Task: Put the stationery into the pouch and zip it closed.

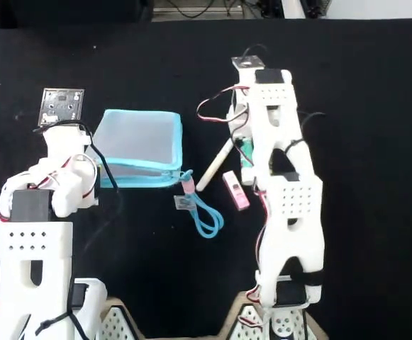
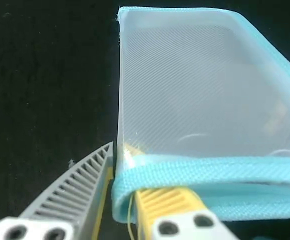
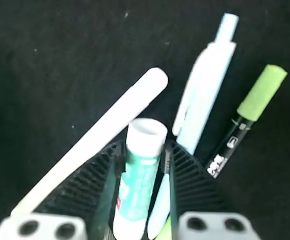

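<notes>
Right now your right claw point(image 3: 143, 148) is part open around a green-and-white tube point(image 3: 136, 192), its white cap poking past the fingertips. I'd judge the tube light, stiff and smooth, so it is likely to slip; a mid-body hold suits it. Just beside it on the black table point(image 3: 45, 60) lie a white pen point(image 3: 204, 90), a green-capped marker point(image 3: 249, 110) and a white stick point(image 3: 110, 125). Your left claw point(image 2: 119, 155) pinches a corner of the pouch point(image 2: 184, 90) at its teal zip band. The mesh looks soft and floppy, so hold it by that firmer band.
</notes>
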`<state>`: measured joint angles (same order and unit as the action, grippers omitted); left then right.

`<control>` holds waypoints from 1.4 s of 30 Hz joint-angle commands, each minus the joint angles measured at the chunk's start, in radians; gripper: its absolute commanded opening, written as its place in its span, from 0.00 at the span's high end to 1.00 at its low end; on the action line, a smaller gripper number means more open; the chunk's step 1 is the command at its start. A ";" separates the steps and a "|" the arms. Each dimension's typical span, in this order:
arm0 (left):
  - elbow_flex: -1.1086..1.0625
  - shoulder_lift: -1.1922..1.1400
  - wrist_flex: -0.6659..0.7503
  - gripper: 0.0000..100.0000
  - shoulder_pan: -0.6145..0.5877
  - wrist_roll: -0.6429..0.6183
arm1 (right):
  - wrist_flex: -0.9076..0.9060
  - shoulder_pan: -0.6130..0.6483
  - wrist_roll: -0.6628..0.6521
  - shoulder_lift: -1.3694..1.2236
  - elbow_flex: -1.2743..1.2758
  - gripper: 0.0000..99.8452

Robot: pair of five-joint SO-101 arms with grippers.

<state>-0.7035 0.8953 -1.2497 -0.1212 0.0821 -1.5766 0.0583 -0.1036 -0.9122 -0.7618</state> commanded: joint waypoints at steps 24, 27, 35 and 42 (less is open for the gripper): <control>0.008 0.008 0.011 0.97 -0.012 -0.012 | -0.189 -0.034 0.000 -0.179 -0.487 0.99; 0.008 0.008 0.011 0.97 -0.012 -0.012 | -0.190 -0.035 0.002 -0.116 -0.441 0.99; 0.008 0.008 0.011 0.97 -0.012 -0.012 | -0.189 -0.129 -0.046 0.291 -0.039 0.99; 0.008 0.008 0.011 0.97 -0.012 -0.012 | -0.130 -0.328 -0.230 0.570 0.354 0.99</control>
<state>-0.7035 0.8953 -1.2497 -0.1212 0.0821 -1.7331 -0.1795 -0.2647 -0.4856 -0.5271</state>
